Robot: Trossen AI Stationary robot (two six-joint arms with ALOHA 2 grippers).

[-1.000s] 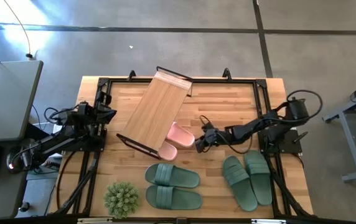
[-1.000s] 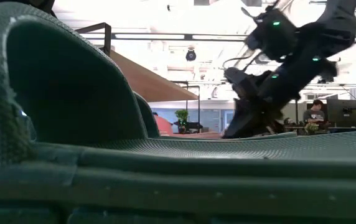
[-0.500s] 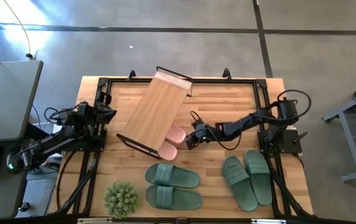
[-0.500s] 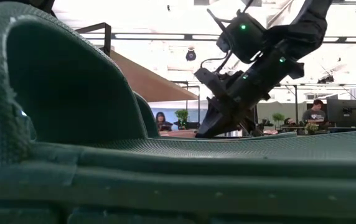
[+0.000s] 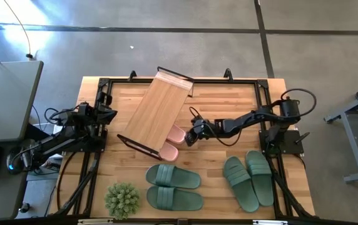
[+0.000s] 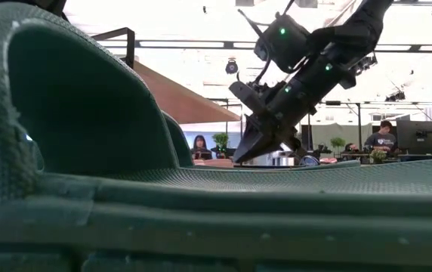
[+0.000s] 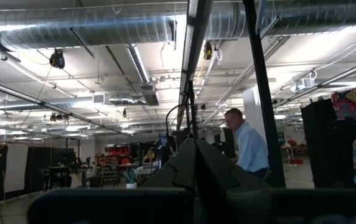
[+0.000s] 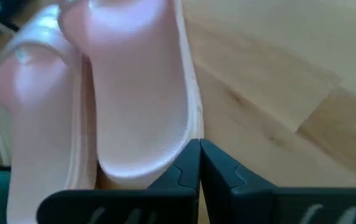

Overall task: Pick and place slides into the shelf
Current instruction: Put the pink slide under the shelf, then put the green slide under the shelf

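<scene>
The pink-and-white slides (image 5: 172, 142) lie side by side, mostly tucked under the slanted bamboo shelf (image 5: 154, 112), heels poking out at its right. Two sage-green pairs (image 5: 173, 187) (image 5: 249, 180) lie nearer, a spiky plant ball (image 5: 122, 200) at the near left. The right gripper (image 5: 190, 136), fingers pressed together and holding nothing, stretches leftward, touching a smooth pink heel (image 8: 137, 106). The left gripper (image 5: 109, 111) waits at the left edge, fingers together.

Overhead, table-level, and two wrist cameras
</scene>
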